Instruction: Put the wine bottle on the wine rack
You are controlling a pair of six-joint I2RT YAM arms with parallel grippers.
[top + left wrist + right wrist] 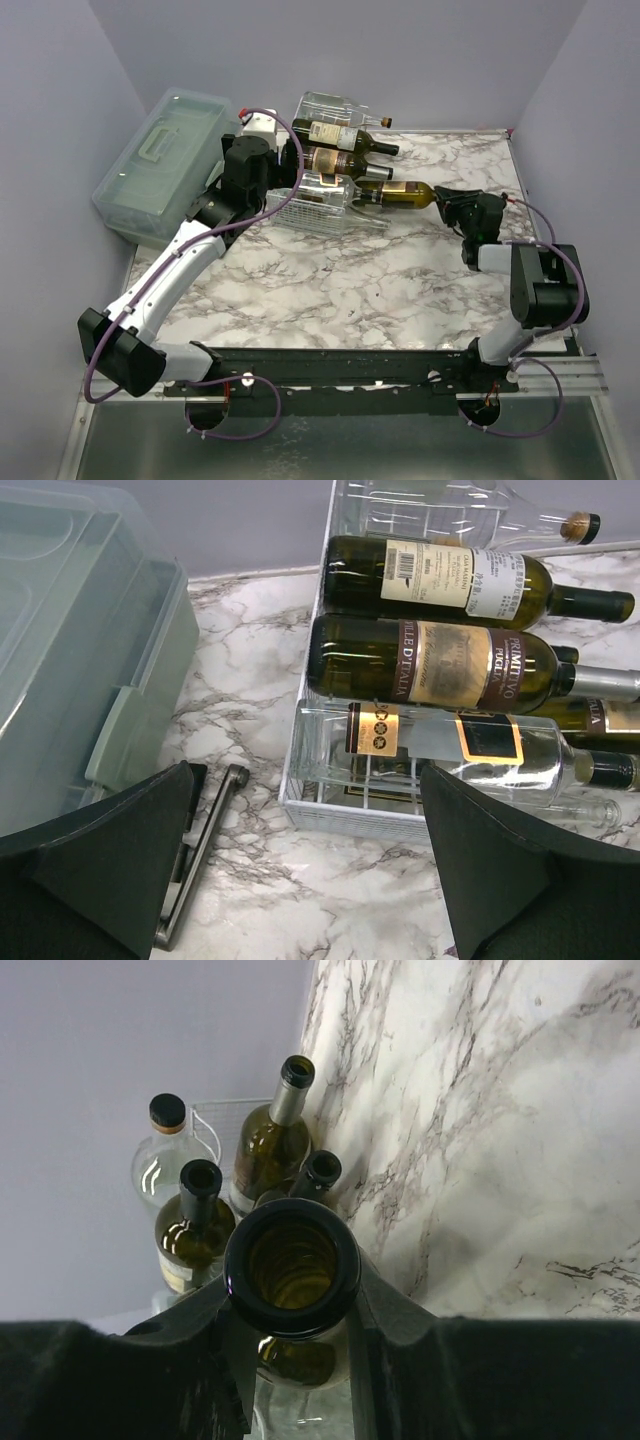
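Observation:
The wine rack point(300, 208) of white wire stands at the back of the marble table with several bottles lying on it. My right gripper point(447, 197) is shut on the neck of a green wine bottle point(398, 192). That bottle lies level, its base at the rack's lower right side. In the right wrist view its open mouth point(292, 1270) fills the space between my fingers point(400, 1310). My left gripper point(310, 880) hangs open over the table by the rack's point(350, 815) left end, holding nothing.
A pale-green lidded storage box point(160, 160) sits left of the rack, close to my left arm. A thin metal tool point(200, 850) lies on the marble between box and rack. Purple walls close in the back and both sides.

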